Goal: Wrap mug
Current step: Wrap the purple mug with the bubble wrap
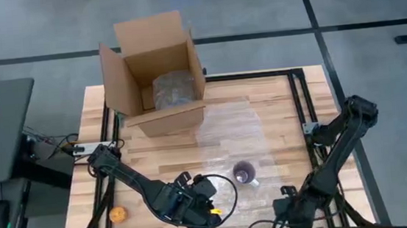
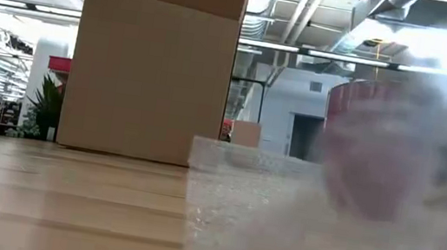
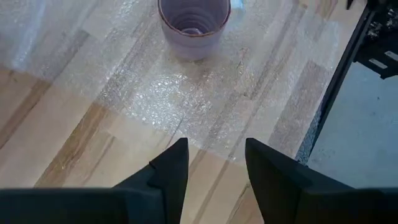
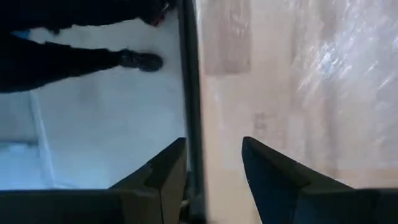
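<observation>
From above, the mug [image 1: 244, 173] stands upright on the bubble wrap [image 1: 231, 137], well in front of the cardboard box [image 1: 156, 66]. The left pincer [image 1: 210, 206], nearer the mug, sits just beside the wrap's near edge. Its wrist view shows fingers spread, mug straight ahead. The right pincer [image 4: 214, 165], also spread, hangs over the bench [image 1: 156, 159] edge.

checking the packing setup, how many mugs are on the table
1. The mug stands upright on the bubble wrap, near the table's front edge between the two arms. The open box holds a wrapped bundle; its contents cannot be made out.
</observation>
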Controlling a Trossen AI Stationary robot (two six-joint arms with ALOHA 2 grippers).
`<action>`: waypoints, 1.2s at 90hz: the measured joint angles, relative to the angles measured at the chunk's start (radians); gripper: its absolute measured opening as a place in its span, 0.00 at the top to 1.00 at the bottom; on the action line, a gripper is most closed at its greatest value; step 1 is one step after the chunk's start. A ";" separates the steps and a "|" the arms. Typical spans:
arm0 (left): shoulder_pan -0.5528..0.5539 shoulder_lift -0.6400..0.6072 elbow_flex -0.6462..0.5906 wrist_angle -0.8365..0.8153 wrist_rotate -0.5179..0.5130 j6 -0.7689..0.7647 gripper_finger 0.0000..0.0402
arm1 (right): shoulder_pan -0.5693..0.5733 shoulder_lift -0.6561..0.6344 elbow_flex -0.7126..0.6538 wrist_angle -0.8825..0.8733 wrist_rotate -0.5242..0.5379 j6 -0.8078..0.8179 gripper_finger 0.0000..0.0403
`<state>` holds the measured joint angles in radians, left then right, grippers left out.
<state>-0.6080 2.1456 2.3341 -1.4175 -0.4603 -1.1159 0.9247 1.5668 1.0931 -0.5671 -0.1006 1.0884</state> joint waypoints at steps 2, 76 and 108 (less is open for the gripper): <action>-0.001 0.000 0.000 0.001 0.000 -0.001 0.65 | 0.005 -0.008 0.000 0.001 0.009 0.013 0.64; 0.012 -0.001 0.000 0.031 -0.001 0.043 0.65 | -0.246 -0.056 -0.048 -0.096 0.350 0.044 0.49; 0.012 -0.001 0.000 0.029 -0.019 0.046 0.65 | -0.282 -0.055 -0.109 -0.033 0.414 0.082 0.57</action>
<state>-0.5957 2.1448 2.3337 -1.3885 -0.4790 -1.0703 0.6430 1.5117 0.9844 -0.6004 0.3132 1.1707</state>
